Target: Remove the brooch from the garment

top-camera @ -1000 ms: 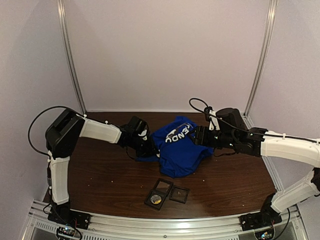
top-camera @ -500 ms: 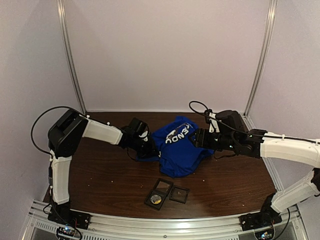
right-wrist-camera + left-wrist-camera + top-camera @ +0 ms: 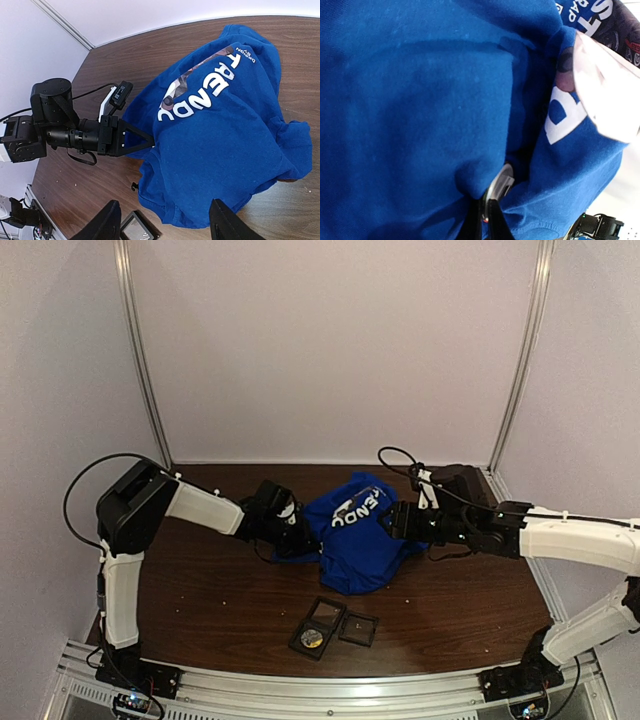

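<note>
The garment (image 3: 362, 540), a royal-blue T-shirt with white lettering, lies crumpled at mid-table and fills the left wrist view (image 3: 420, 100). My left gripper (image 3: 303, 538) is at the shirt's left edge, shut (image 3: 487, 212) on a small silvery disc seen edge-on (image 3: 500, 184), apparently the brooch, poking from a fold. From the right wrist view the garment (image 3: 225, 140) spreads below, and the left gripper (image 3: 152, 142) touches its edge. My right gripper (image 3: 402, 520) hovers over the shirt's right side, open (image 3: 167, 225), holding nothing.
A small open black case (image 3: 320, 625) holding a round gold piece lies near the front edge, its lid (image 3: 358, 628) beside it. The case's corner (image 3: 135, 227) shows in the right wrist view. Dark wooden tabletop (image 3: 200, 590) surrounds the shirt.
My left gripper has closed at the shirt's left edge, and its arm has edged slightly toward the shirt. The right arm has barely shifted left and stays open.
</note>
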Tool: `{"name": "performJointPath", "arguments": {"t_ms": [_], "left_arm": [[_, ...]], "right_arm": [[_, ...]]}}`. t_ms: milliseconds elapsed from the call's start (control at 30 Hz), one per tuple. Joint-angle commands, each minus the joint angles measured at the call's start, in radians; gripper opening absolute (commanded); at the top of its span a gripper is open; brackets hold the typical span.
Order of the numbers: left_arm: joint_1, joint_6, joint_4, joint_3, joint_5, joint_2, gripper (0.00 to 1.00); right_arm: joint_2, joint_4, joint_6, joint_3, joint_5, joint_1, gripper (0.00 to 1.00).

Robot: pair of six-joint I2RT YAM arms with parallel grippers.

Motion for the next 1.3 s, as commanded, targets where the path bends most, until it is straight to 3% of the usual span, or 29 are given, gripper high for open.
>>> {"name": "performJointPath", "arguments": {"t_ms": [0, 267, 467, 700, 1000, 1167, 1267], "left_arm": [[0.007, 0.04, 0.125, -0.07, 0.003, -0.05, 0.0], [0.007, 0.122, 0.218, -0.195, -0.014, -0.255, 0.0], [0.007, 0.215, 0.244, -0.285, -0.036, -0.436, 0.0], [0.007, 0.228, 0.398, -0.432, -0.003, -0.605, 0.0], [0.005, 0.198, 0.444, -0.484, 0.048, -0.816, 0.0], [0.005, 0.21, 0.417, -0.458, 0.106, -0.862, 0.0], [0.005, 0.275, 0.321, -0.416, 0.126, -0.87, 0.0]], "right_arm": [[-0.027, 0.016, 0.016, -0.034, 0.005, 0.002, 0.61], [-0.102, 0.133, -0.027, -0.102, -0.104, 0.001, 0.65], [-0.115, 0.261, -0.093, -0.109, -0.237, 0.0, 0.81], [-0.073, 0.357, -0.164, -0.059, -0.366, 0.002, 0.92], [0.057, 0.522, -0.071, -0.013, -0.448, 0.012, 0.91], [0.106, 0.568, -0.12, 0.028, -0.43, 0.025, 0.91], [0.121, 0.578, -0.173, 0.068, -0.428, 0.025, 0.91]]}}
